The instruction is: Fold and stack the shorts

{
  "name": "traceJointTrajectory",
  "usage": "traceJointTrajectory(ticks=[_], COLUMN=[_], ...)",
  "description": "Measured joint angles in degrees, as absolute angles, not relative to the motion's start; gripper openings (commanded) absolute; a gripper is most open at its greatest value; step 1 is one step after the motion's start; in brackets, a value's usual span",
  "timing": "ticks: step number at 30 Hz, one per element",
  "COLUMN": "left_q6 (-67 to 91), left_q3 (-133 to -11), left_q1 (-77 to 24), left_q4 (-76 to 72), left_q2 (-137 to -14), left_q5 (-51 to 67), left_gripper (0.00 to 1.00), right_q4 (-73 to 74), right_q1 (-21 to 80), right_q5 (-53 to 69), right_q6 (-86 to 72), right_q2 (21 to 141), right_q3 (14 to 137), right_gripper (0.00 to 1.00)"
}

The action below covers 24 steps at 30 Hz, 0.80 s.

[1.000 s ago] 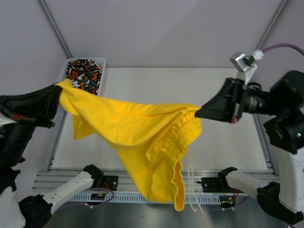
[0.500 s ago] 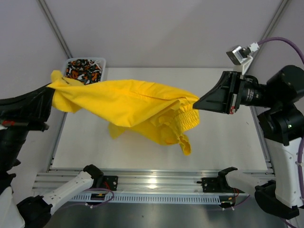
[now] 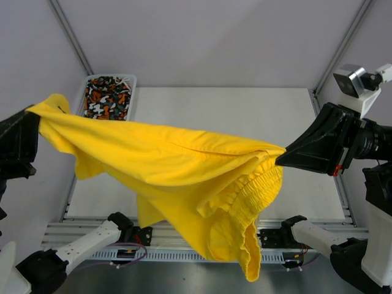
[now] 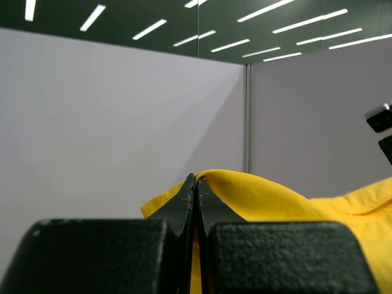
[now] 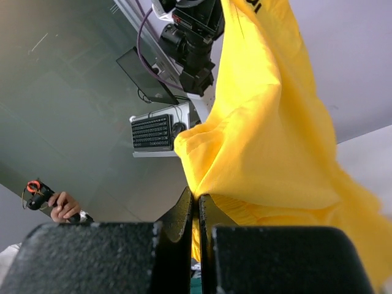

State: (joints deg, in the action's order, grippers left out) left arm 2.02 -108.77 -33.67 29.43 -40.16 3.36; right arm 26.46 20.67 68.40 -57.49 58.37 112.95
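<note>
The yellow shorts (image 3: 177, 171) hang stretched in the air between both arms, well above the table. My left gripper (image 3: 37, 116) is shut on one corner at the far left, the fabric pinched between its jaws (image 4: 196, 179). My right gripper (image 3: 280, 160) is shut on the gathered waistband (image 3: 257, 187) at the right; the wrist view shows yellow cloth (image 5: 269, 141) clamped at the fingertips (image 5: 196, 199). The loose part sags toward the near edge. The patterned shorts (image 3: 108, 98) lie in the white basket (image 3: 131, 79) at the back left.
The white table (image 3: 245, 116) lies under the cloth, with a metal rail (image 3: 184, 248) along its near edge. Frame posts (image 3: 70, 37) rise at the back corners. The arm bases (image 3: 86, 245) sit at the bottom.
Both grippers have swung outward, pulling the yellow shorts wider apart. The hanging part swung up half a second ago and has dropped back low toward the near edge.
</note>
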Motion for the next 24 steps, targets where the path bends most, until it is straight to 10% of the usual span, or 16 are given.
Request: traceJointTrajectory(ticks=[8, 24], left_q6=[-0.56, 7.29], left_q3=[-113.14, -48.27], left_q1=[-33.67, -28.75], left_q4=[26.76, 4.16], left_q2=[-51.62, -61.04], left_q5=[-1.28, -11.05], left_gripper=[0.0, 0.0], right_q4=[23.57, 36.8], right_q1=[13.85, 1.76], right_q5=[70.98, 54.68], right_q6=[-57.39, -27.81], right_q2=[66.11, 76.49], right_q3=[110.26, 66.06], right_gripper=[0.0, 0.0])
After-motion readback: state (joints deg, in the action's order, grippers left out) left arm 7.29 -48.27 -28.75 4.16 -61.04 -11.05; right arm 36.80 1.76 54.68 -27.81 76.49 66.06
